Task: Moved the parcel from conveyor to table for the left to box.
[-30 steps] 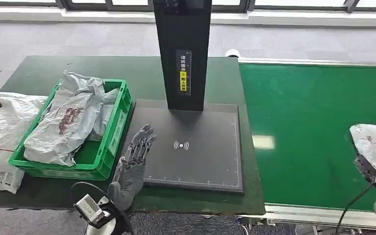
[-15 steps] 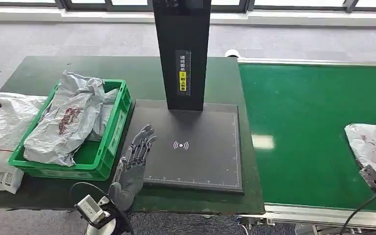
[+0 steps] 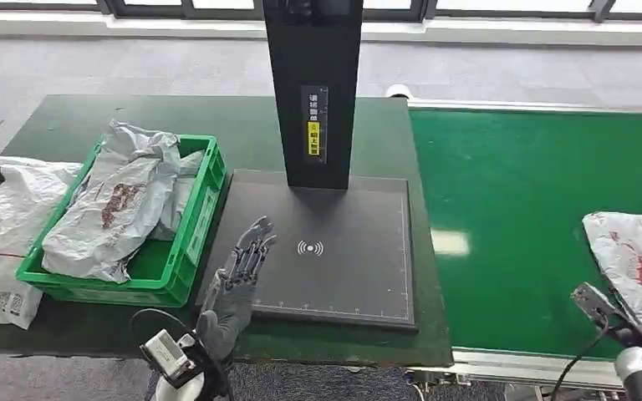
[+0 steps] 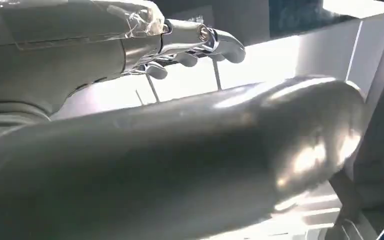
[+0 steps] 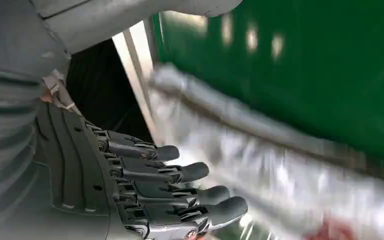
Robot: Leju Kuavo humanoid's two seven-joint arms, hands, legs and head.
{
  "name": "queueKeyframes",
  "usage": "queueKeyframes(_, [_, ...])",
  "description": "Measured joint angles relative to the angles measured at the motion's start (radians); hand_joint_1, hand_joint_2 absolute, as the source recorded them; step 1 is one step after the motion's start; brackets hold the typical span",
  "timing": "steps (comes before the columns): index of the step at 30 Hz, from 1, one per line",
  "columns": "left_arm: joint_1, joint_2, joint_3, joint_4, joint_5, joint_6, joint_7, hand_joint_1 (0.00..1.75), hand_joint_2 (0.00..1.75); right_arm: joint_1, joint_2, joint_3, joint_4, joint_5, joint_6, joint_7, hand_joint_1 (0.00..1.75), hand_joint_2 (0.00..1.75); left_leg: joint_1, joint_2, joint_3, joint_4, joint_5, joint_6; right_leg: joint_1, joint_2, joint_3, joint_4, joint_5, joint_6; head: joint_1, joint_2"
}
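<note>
Grey carpeted floor behind; a dark green table (image 3: 67, 125) on the left butts against a green conveyor (image 3: 535, 209) on the right. A black scanner pad (image 3: 343, 276) with its upright post occupies the table's right half, and a green crate (image 3: 180, 267) holding bagged parcels sits toward the left edge. The parcel (image 3: 635, 259), a crumpled grey-white bag with red print, lies at the conveyor's near right edge. The right hand (image 5: 145, 190) hangs just beside it, fingers extended and apart, holding nothing; contact cannot be told through the blur. The left hand (image 3: 238, 280) is released too, fingers straight, over the pad's near left corner. Judgement: the step is the pickup. Best to bring the fingers well over the bag's bulk before closing, since loose film slips and folds; gather a firm fold, lift clear of the conveyor rail, then carry leftward to the pad.
</note>
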Motion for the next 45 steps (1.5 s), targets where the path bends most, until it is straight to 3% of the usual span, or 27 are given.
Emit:
queueKeyframes(10, [-0.052, 0.000, -0.018, 0.063, 0.000, -0.011, 0.000, 0.00, 0.00, 0.035, 0.008, -0.041, 0.002, 0.000, 0.153, -0.028, 0.00, 1.75, 0.001, 0.002, 0.006, 0.000, -0.001, 0.001, 0.001, 0.002, 0.006, -0.002, -0.001, 0.001, 0.000, 0.000])
queueKeyframes(16, [-0.059, 0.000, -0.022, 0.080, 0.002, -0.011, 0.000, 0.00, 0.00, 0.044, 0.008, -0.057, 0.002, -0.002, 0.187, -0.034, 0.00, 1.75, 0.001, 0.002, 0.010, 0.000, -0.002, 0.002, 0.001, 0.002, 0.009, -0.003, -0.001, 0.002, 0.000, 0.000])
queueKeyframes(17, [-0.059, 0.000, -0.023, 0.082, 0.002, -0.011, 0.000, 0.00, 0.00, 0.046, 0.008, -0.058, 0.002, -0.002, 0.199, -0.033, 1.75, 1.75, 0.001, 0.002, 0.010, 0.000, -0.002, 0.003, 0.002, 0.002, 0.010, -0.004, -0.002, 0.003, 0.000, 0.000])
queueKeyframes(36, [-0.054, 0.000, -0.023, 0.083, 0.002, 0.001, 0.000, 0.00, 0.00, 0.063, -0.010, -0.067, 0.000, 0.028, 0.222, -0.098, 1.75, 1.75, 0.003, 0.001, 0.013, 0.001, -0.005, 0.006, 0.003, 0.001, 0.018, -0.008, -0.003, 0.004, 0.000, 0.000])
queueKeyframes(45, [-0.046, 0.000, -0.023, 0.082, 0.003, 0.005, 0.000, 0.00, 0.00, 0.032, 0.011, -0.063, -0.005, 0.085, 0.076, -0.137, 1.75, 1.75, 0.003, 0.001, 0.011, 0.001, -0.005, 0.006, 0.003, 0.001, 0.017, -0.006, -0.003, 0.004, 0.000, 0.000])
